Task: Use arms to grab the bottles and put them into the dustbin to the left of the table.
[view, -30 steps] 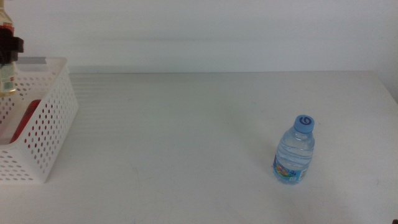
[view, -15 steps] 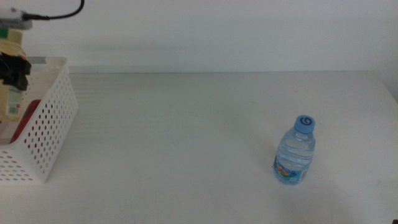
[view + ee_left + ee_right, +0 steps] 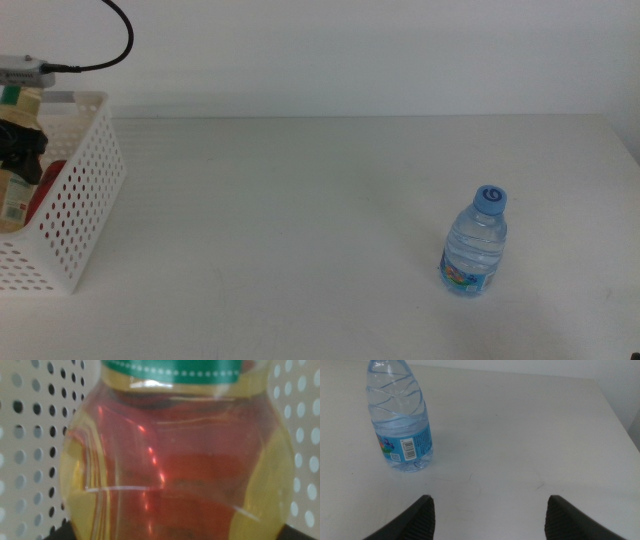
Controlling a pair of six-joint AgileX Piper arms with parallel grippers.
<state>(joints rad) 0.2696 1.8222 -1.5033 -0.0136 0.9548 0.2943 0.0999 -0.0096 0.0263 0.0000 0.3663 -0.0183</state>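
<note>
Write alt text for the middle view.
A blue-capped water bottle stands alone on the white table. At far left, the left hand holds a yellow bottle inside a white perforated bin, with something red beside it.

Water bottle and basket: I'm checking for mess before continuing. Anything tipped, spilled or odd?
Nothing stands out. The water bottle stands upright and capped on the table; the left gripper holds the yellow-liquid bottle inside the basket.

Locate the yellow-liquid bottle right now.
Middle view, far left: the yellow-liquid bottle is held by the left gripper inside the dustbin, beside something red; the left wrist view shows perforated walls around it.
</note>
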